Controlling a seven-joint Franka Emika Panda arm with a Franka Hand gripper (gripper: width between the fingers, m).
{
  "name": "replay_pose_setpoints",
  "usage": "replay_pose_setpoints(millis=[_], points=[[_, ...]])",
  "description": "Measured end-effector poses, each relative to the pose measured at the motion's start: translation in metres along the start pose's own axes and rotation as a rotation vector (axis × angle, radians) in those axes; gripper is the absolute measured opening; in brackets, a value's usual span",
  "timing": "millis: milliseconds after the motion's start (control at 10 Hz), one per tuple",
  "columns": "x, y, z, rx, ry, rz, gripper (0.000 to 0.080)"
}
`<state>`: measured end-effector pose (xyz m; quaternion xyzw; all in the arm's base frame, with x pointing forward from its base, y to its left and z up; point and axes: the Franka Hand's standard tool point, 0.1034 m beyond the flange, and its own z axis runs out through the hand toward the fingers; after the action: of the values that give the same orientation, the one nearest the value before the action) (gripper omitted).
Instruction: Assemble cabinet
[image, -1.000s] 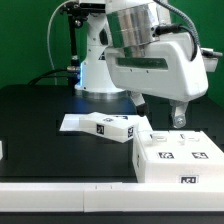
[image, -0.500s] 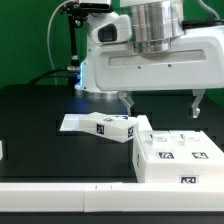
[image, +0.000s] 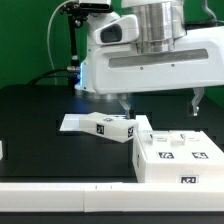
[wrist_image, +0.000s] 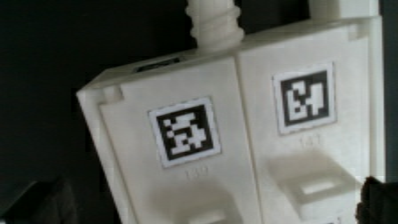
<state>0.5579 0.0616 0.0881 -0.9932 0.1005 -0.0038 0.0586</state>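
- Tool (image: 161, 102) released, jaws wide, above cabinet body (image: 178, 155).
- Loose tagged block (image: 105, 125) on desk (image: 40, 120) at body's ten o'clock, unfitted.
- Judged early: fitting remains.

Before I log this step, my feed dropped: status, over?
Tool open, empty, above cabinet box. Box on table, smaller block beside it. Nothing between tool and box.

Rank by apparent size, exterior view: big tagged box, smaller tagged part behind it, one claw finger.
1. Big tagged box, though it is nearest the camera.
2. Smaller tagged part.
3. Claw finger.
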Motion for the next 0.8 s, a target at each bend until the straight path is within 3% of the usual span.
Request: replay_pose_setpoints(millis=[100,500,800], points=[[-0.005,-0.006,0.003,-0.024,0.005,-0.02,0.0797],[-0.006,-0.004,0.003,-0.032,0.012,-0.031,0.0797],[-0.037,-0.005,0.018,-0.058,0.058,-0.024,0.0797]])
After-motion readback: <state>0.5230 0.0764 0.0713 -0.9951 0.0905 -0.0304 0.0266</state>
